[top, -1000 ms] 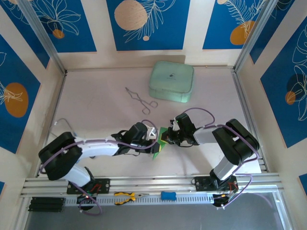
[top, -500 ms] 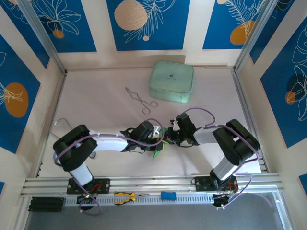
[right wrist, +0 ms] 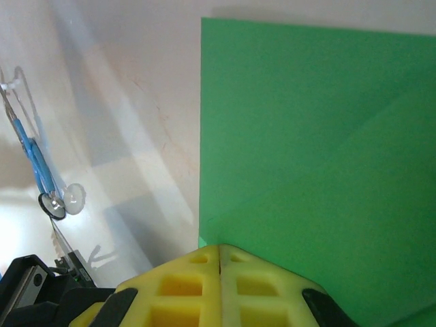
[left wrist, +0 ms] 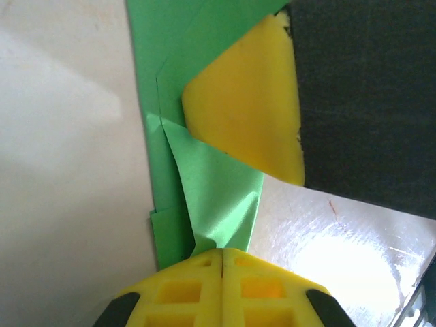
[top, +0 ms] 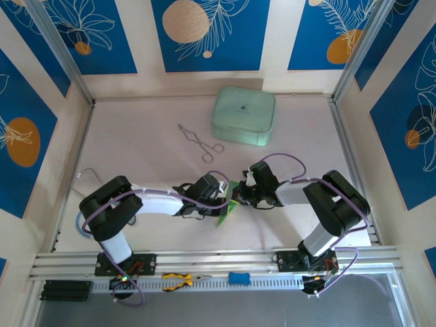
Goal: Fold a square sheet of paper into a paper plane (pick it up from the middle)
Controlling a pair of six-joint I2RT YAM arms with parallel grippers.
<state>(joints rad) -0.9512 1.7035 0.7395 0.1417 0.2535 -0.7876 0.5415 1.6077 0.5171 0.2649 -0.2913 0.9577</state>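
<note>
1. the green paper sheet [top: 225, 214], partly folded, is held on the table [top: 136, 150] between the two grippers, in front of the arm bases and near the middle.
2. in the left wrist view the sheet [left wrist: 204, 170] shows several overlapping layers and slanted creases. it narrows and crumples slightly where it meets the yellow fingers.
3. in the right wrist view the paper [right wrist: 320, 136] is a broad flat face with one straight vertical edge and a diagonal crease.
4. the left gripper [top: 225, 201] has its yellow fingers [left wrist: 184, 293] pressed together, pinching the sheet's lower folded edge.
5. the right gripper [top: 238, 197] is likewise clamped on the paper. its fingers [right wrist: 184, 286] meet at the sheet's edge, and one yellow pad [left wrist: 252, 109] lies flat on the green in the left wrist view.
6. metal tongs [top: 199, 141] lie on the table beyond the grippers, well apart from them.
7. a pale mint-green case [top: 244, 116] sits near the back wall. a small dark mark on its lid is too small to read.
8. yellow-handled pliers [top: 178, 280] and a small blue object [top: 238, 278] rest on the front rail.
</note>
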